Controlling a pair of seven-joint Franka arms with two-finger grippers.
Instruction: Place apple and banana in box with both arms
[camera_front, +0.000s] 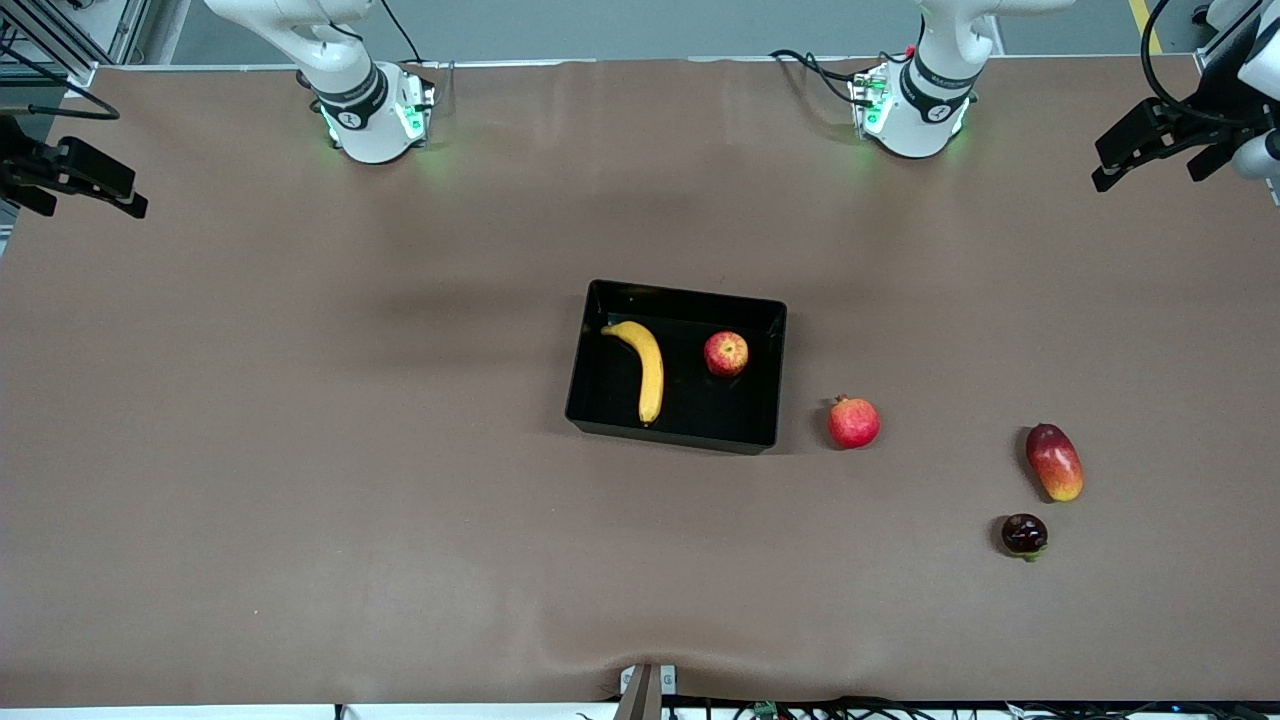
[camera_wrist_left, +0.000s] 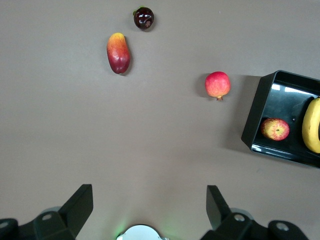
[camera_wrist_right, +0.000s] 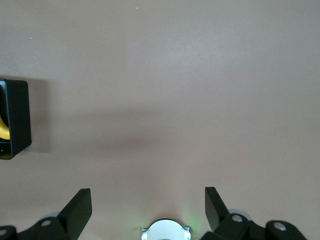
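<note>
Front view: banana (camera_front: 643, 368) and apple (camera_front: 726, 353) both lie in the box (camera_front: 598, 420), so the task looks done. Both arms wait high at the table's ends. Left wrist view: left gripper (camera_wrist_left: 149, 200) spread wide, empty, over bare table; pomegranate (camera_wrist_left: 217, 84), mango (camera_wrist_left: 118, 52) and a dark fruit (camera_wrist_left: 143, 18) outside. Right wrist view: right gripper (camera_wrist_right: 148, 201) likewise agape, showing only the box's end wall and a bit of the banana, no apple.

The box (camera_front: 677, 438) is set near the middle of the table (camera_front: 300, 450). Inside it, the banana (camera_front: 645, 366) is laid toward the right arm's end and the apple (camera_front: 726, 353) toward the left arm's end, apart. A pomegranate (camera_front: 853, 422) is placed just beside the box, with a mango (camera_front: 1054, 462) and a small dark fruit (camera_front: 1024, 535) further toward the left arm's end, the dark fruit nearest the front camera.
</note>
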